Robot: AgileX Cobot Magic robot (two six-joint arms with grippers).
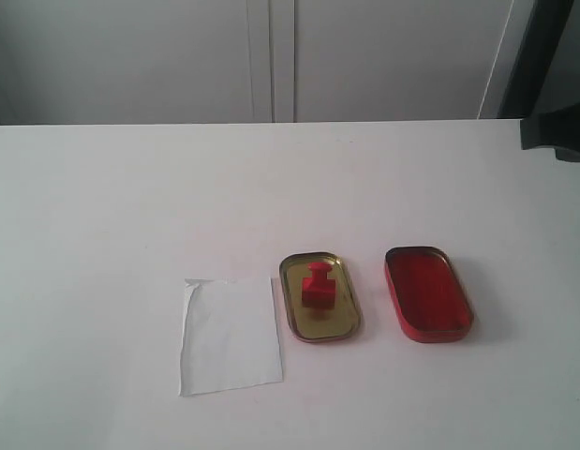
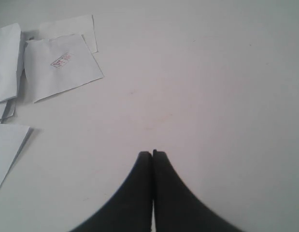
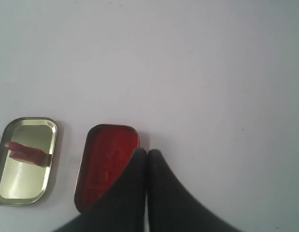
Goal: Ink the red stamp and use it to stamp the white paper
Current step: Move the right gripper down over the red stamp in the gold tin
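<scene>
The red stamp (image 1: 319,285) stands knob up inside a gold oval tin (image 1: 337,324) near the table's middle. Left of that tin lies the white paper (image 1: 230,334), flat and blank. A red oval tin tray (image 1: 427,292) with the red ink pad sits to the tin's right. In the right wrist view my right gripper (image 3: 147,152) is shut and empty, its tips over the edge of the red tin tray (image 3: 106,162), with the gold tin (image 3: 23,181) and stamp (image 3: 24,152) to the left. My left gripper (image 2: 152,153) is shut and empty over bare table.
Several loose white sheets (image 2: 62,67) lie beyond the left gripper, one bearing a small stamped mark (image 2: 62,60). A dark part of the right arm (image 1: 557,136) shows at the exterior view's right edge. Grey cabinet doors stand behind the table.
</scene>
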